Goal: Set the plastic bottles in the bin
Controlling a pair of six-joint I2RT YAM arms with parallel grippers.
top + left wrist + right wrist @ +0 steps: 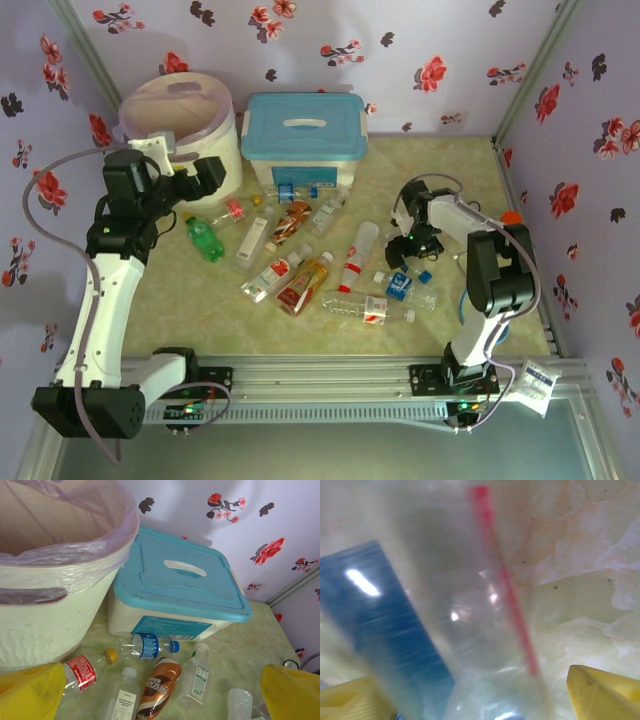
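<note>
Several plastic bottles lie loose across the middle of the table: a green one [205, 240], an amber one [305, 283] and a clear red-labelled one [370, 310]. The round white bin [180, 125] with its pink liner stands at the back left. My left gripper [205, 175] hovers open beside the bin [45, 605], with nothing between its yellow fingers [30, 692]; ahead of it lie a brown bottle [160, 687] and a blue-labelled bottle [147, 646]. My right gripper [408, 250] is low over the right-hand bottles. A blurred clear bottle with a blue label [470, 630] lies between its fingers [605, 692], jaws still apart.
A white box with a blue lid [305, 140] stands right of the bin, with bottles lying against its front. A small orange object [511, 216] sits by the right wall. Flowered walls close in the back and both sides. A white packet [537, 385] hangs off the front rail.
</note>
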